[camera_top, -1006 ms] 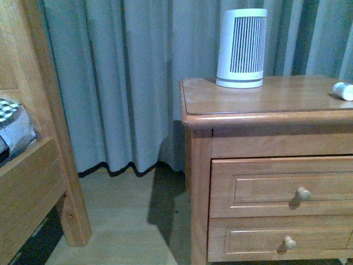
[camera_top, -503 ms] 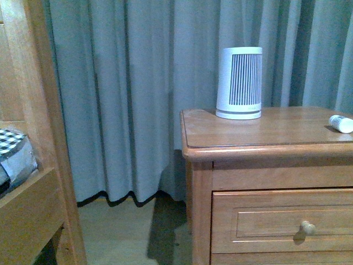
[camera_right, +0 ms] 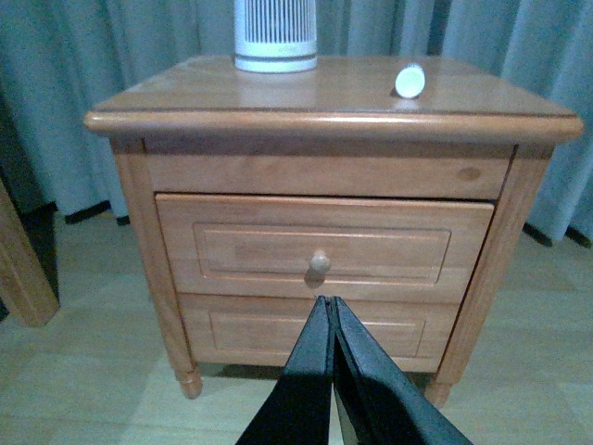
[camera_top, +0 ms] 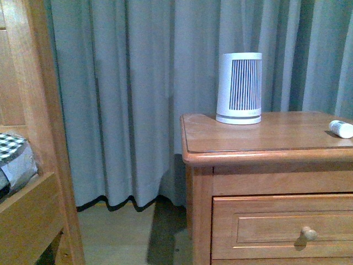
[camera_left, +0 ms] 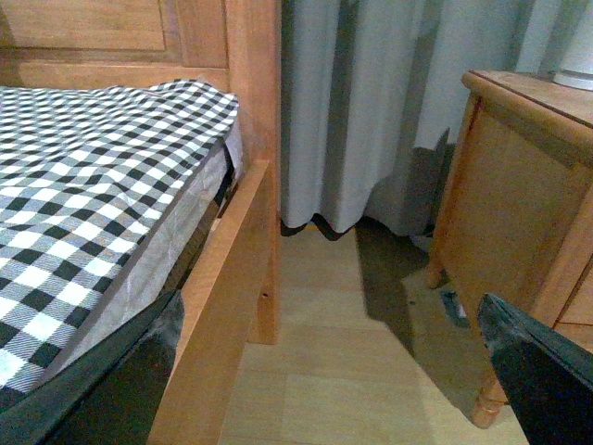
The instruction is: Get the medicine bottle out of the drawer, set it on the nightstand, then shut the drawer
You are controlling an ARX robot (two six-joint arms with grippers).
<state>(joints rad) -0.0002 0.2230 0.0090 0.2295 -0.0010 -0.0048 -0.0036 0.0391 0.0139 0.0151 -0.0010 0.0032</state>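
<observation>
The small white medicine bottle [camera_top: 342, 128] lies on its side on the nightstand [camera_top: 259, 135] top, near the right edge; it also shows in the right wrist view [camera_right: 410, 80]. The nightstand [camera_right: 324, 102] faces the right wrist camera. Its top drawer [camera_right: 324, 248] is shut, flush with the frame, with a round knob [camera_right: 320, 261]; the drawer front [camera_top: 281, 226] shows in the front view. My right gripper [camera_right: 329, 301] is shut and empty, in front of the drawer, just below the knob. My left gripper [camera_left: 334, 371] is open and empty, low between the bed and the nightstand.
A large white slatted appliance [camera_top: 239, 88] stands at the back of the nightstand top. The wooden bed frame [camera_left: 232, 269] with a checked mattress [camera_left: 83, 185] is on the left. Grey curtains [camera_top: 127, 99] hang behind. Pale wood floor [camera_left: 334, 352] lies between bed and nightstand.
The front view has tilted upward: the nightstand sits lower in the frame and the lower drawer has dropped out of view. The bottle stays on the top.
</observation>
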